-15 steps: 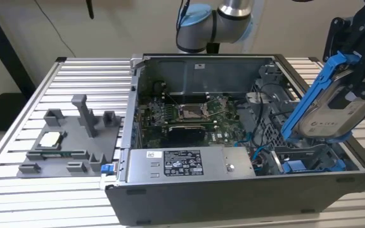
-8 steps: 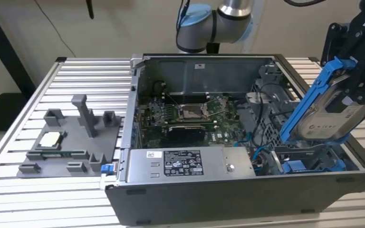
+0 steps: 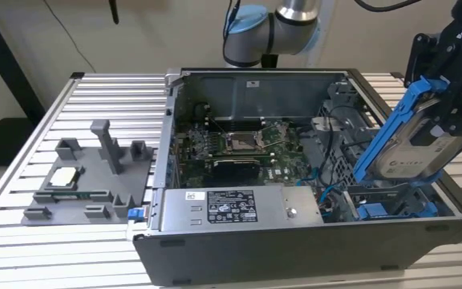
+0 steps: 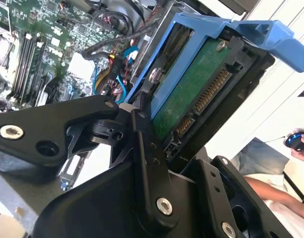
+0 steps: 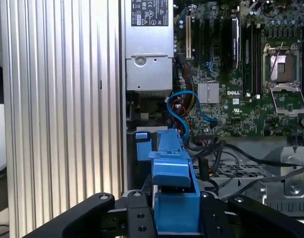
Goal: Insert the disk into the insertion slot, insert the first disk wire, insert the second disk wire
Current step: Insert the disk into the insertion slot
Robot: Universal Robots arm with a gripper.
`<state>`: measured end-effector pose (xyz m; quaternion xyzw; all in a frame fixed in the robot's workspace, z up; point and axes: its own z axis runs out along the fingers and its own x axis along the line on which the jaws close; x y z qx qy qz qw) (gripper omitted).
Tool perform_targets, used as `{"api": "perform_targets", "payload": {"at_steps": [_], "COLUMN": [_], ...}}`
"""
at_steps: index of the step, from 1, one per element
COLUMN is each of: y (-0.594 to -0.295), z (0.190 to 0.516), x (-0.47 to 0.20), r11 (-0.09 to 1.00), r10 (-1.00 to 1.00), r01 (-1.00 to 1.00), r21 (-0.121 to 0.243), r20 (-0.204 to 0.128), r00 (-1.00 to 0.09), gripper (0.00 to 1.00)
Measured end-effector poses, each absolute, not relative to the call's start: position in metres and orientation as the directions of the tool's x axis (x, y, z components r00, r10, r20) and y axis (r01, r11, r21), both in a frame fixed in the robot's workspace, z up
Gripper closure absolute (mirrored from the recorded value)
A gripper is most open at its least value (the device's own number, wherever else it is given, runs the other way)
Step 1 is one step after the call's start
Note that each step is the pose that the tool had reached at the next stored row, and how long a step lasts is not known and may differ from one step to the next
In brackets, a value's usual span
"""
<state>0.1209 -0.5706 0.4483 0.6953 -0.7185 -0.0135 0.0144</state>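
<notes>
One gripper (image 3: 447,117): I read the fingers (image 5: 135,214) as clamped on either flank of the disk, over its blue carrier.
Disk (image 3: 408,150): held in the air over the case's 4 o'clock corner in the exterior view, steeply tilted and not seated.
Long axis: runs from 1 o'clock to 7 o'clock in the exterior view. The low end points into the case.
Insertion slot (image 3: 387,205): lies at 7 o'clock from the gripper, directly under the disk's low end. I cannot tell whether the two touch.
Slot contents: blue rails only, no drive inside.
Disk connector (image 4: 211,94): bare in the second wrist view, with no wire plugged in.
Blue cable (image 5: 179,106): loose in the case, just beside the slot.
Computer case (image 3: 215,253): open and lying on its side. It holds the motherboard (image 3: 247,144), the power supply box (image 3: 231,208) and the cabling.
Grey fixture (image 3: 86,180): at 9 o'clock from the case, close beside it, carrying a small pale part.
Progress: I judge step one is under way and both wire steps are not yet done.
</notes>
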Motion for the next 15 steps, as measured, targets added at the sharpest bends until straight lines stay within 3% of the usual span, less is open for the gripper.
{"api": "perform_targets", "payload": {"at_steps": [15], "y": [-0.5706], "z": [0.4396], "x": [0.121], "r11": [0.033], "r10": [-0.999], "r01": [-0.999], "r21": [0.039], "r20": [0.002], "r00": [-0.033], "gripper": [0.67]}}
